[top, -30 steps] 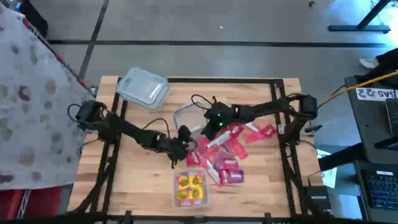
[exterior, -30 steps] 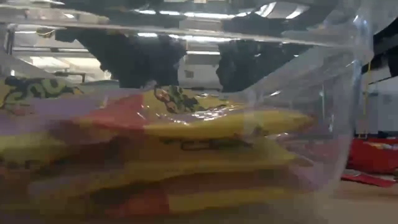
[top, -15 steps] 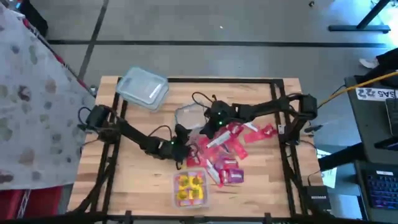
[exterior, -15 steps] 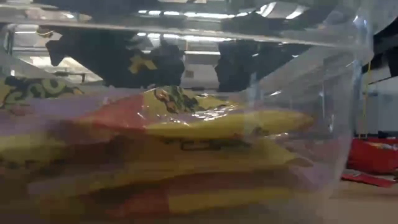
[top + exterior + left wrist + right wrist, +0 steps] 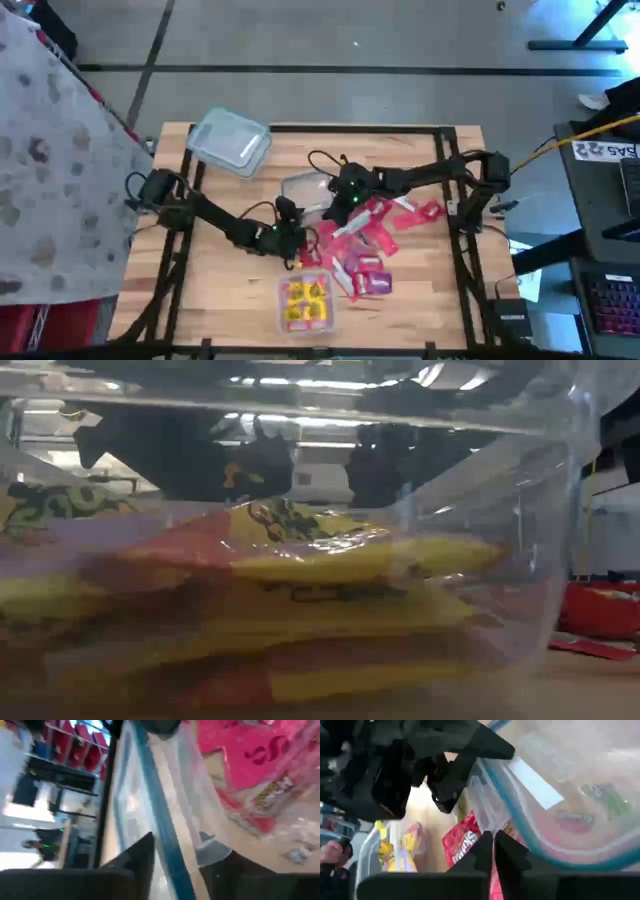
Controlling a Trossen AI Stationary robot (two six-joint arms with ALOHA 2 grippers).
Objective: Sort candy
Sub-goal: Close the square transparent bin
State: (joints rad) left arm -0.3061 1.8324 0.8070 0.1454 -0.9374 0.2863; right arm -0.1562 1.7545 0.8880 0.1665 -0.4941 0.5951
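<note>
**Left end effector closing beside the empty tub**

The left end effector (image 5: pixel 291 243) is narrowing from half open at the clear tub's (image 5: pixel 303 187) wall; any grip is unclear. The right end effector (image 5: pixel 333 208) is pinching the tub's rim, fingers together. Red candy (image 5: pixel 362 240) is lying heaped on the counter (image 5: pixel 215 290); yellow pieces are filling the near tub (image 5: pixel 305 303).

Both grippers meet at a clear tub (image 5: pixel 303 188) beside scattered candy (image 5: pixel 365 245)
</note>
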